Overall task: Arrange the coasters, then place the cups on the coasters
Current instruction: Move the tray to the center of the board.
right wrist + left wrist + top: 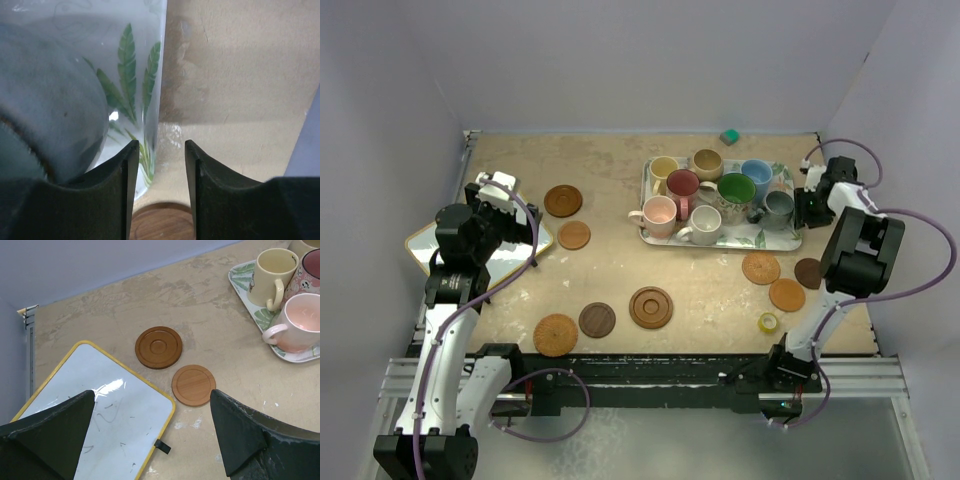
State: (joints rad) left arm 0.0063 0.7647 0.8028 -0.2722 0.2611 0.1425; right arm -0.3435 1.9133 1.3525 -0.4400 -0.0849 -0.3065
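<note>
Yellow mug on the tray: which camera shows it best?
Left wrist: the yellow mug is large and side-on, handle and print visible. Top external shows it small from above, at the far left corner of the leaf-print tray. Right wrist does not show it.

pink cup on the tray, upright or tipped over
Upright: the pink cup stands on the tray, its open mouth facing up and its handle out sideways.

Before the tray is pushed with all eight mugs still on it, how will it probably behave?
Probably heavy for its size: the tray carries eight mugs. It looks stiff and flat, so it should slide rather than bend. The mugs stand almost touching, so a jerk may knock them together and chip them.
</note>
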